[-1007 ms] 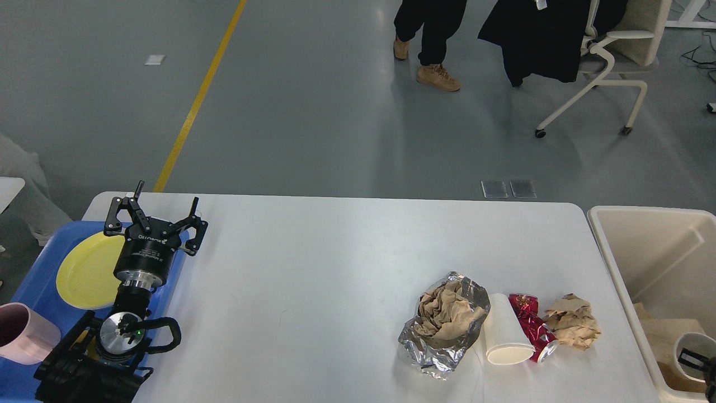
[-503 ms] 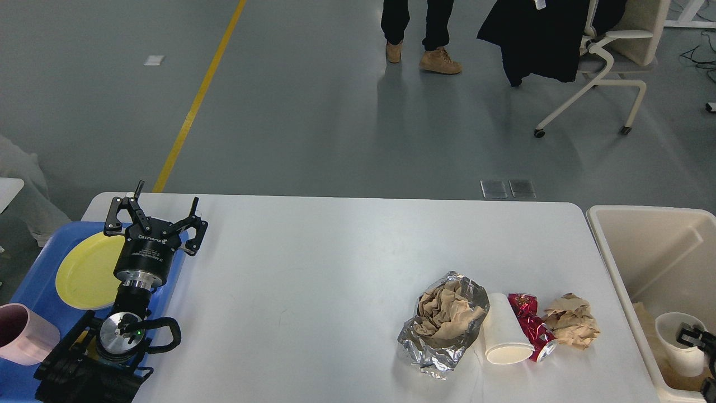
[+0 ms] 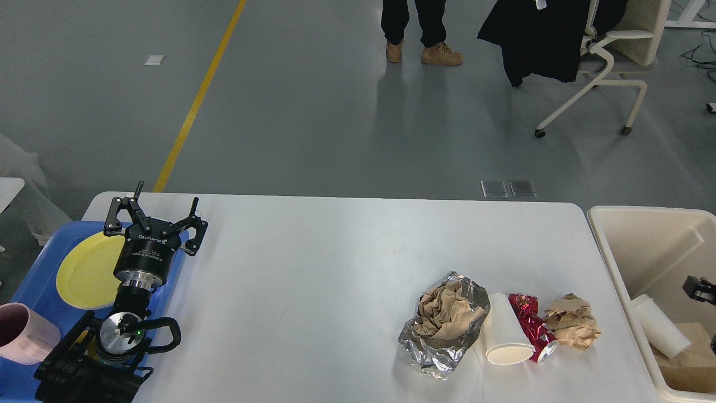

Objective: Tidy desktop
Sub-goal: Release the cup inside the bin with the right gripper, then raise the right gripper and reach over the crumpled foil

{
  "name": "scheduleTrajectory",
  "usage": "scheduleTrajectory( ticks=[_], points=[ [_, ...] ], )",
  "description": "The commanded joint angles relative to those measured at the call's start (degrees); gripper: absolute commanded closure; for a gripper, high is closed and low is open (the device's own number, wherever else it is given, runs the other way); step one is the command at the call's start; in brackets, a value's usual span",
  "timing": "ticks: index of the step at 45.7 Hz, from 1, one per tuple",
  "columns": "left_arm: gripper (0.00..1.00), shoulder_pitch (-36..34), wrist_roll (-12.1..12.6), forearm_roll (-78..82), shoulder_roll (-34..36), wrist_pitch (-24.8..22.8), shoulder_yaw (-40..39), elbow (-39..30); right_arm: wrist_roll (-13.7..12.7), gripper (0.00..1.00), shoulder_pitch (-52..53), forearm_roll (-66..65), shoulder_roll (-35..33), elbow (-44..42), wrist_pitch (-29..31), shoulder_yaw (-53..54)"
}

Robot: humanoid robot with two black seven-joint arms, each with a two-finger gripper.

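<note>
Our left gripper (image 3: 158, 215) holds its jaws spread wide with nothing between them, raised over the blue tray (image 3: 33, 280) beside the yellow plate (image 3: 84, 274). Our right gripper (image 3: 699, 288) shows only as a dark tip at the frame's edge above the cream bin (image 3: 621, 235); we cannot tell its jaws. On the smooth white desktop (image 3: 313, 268), near its right end, lie crinkled foil (image 3: 425, 347), a white paper cup (image 3: 503, 336), a crushed red can (image 3: 531, 327) and crumpled brown paper (image 3: 573, 322).

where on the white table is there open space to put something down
The desktop is bare from the left gripper and blue tray across to the foil wrapper. Crowded: foil, paper cup, red can, crumpled paper touch in a row.
</note>
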Motion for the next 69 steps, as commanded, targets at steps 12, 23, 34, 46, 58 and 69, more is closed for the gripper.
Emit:
scheduleTrajectory(
  ticks=[12,23,34,46,58,69],
  points=[
    [0.04,0.0,0.0,0.0,0.0,0.0,0.0,0.0,-7.66,0.0,31.56,-21.24,-8.51,30.04,13.2,-0.86],
    [0.04,0.0,0.0,0.0,0.0,0.0,0.09,0.0,-13.56,0.0,58.11,-21.95,-3.43,51.06,30.49,-15.71],
    [0.04,0.0,0.0,0.0,0.0,0.0,0.09,0.0,-13.47,0.0,79.56,-19.58,2.91,66.87,48.18,-16.69],
    [0.04,0.0,-0.09,-0.09,0.0,0.0,0.09,0.08,-13.04,0.0,103.82,-8.25,5.71,91.14,47.39,-17.92],
    [0.04,0.0,0.0,-0.09,0.0,0.0,0.0,0.08,-12.86,0.02,110.78,2.22,12.75,94.14,46.78,-17.48],
    [0.04,0.0,0.0,0.0,0.0,0.0,0.0,0.0,-12.86,0.02,105.78,2.66,12.49,93.09,41.6,-15.2]
  ],
)
